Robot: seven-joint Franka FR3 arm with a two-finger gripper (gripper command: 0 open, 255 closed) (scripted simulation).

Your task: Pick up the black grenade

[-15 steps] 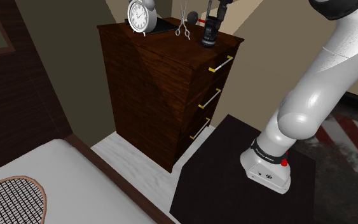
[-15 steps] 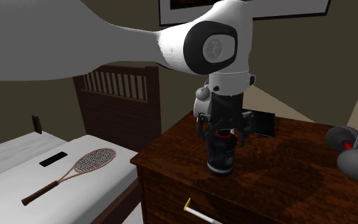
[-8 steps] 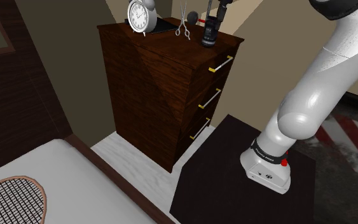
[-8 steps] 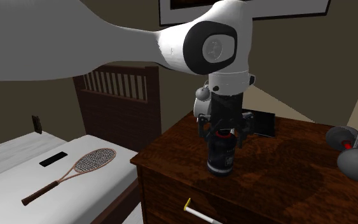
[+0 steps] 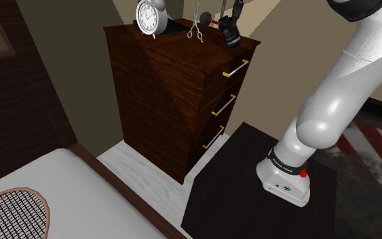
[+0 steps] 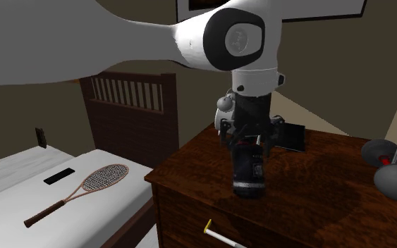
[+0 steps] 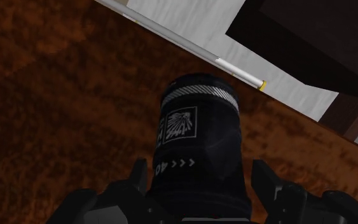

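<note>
- Shoulder view: the grenade [image 5: 231, 34] is seen tilted near the dresser's [image 5: 176, 95] front edge, clasped by the gripper [image 5: 231, 24]. A clock [image 5: 148, 17] and scissors [image 5: 196, 28] are set farther back.
- Second exterior view: the grenade [image 6: 249, 169] is gripped at its top and leans over the dresser top [image 6: 316, 190].
- Wrist view: the grenade [image 7: 196, 146] is clamped between both fingers [image 7: 139, 178], with a drawer handle [image 7: 190, 48] seen beyond.
</note>
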